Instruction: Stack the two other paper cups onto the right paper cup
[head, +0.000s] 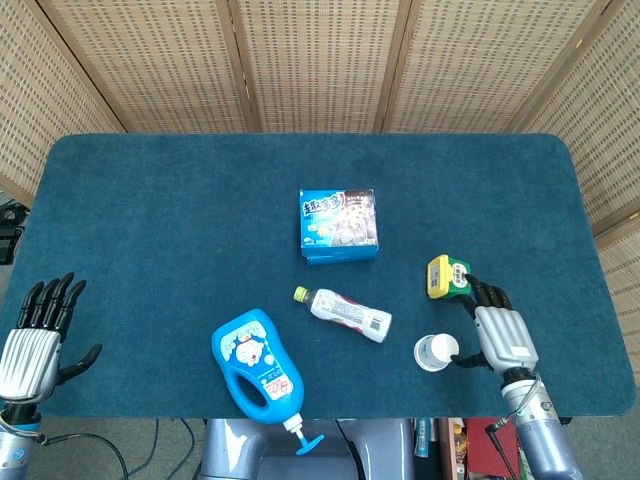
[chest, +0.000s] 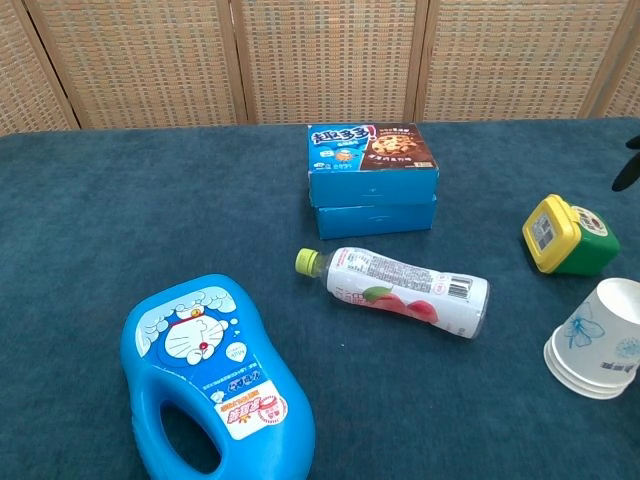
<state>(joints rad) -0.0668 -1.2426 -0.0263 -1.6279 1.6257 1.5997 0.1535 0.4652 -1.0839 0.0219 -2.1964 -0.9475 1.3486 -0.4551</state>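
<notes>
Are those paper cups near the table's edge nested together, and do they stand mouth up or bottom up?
Nested and bottom up: the paper cups show stacked rims at the cloth and a closed base on top.

Both views are bright and evenly lit, with soft, diffuse light that seems to come from above. Shadows are faint and short: a thin dark rim shows under the blue jug (chest: 215, 385), the bottle (chest: 400, 292) and the boxes (chest: 372, 178) on the table (head: 180, 220). A mild sheen lies on the jug's glossy plastic; no harsh glare appears elsewhere. The head view is sharp across the table, its cloth a little darker toward the near corners. The chest view is crisp in the middle; the cups (chest: 598, 340) are cut by its right edge. The woven screens (head: 320, 60) show fine speckle without blur.
</notes>
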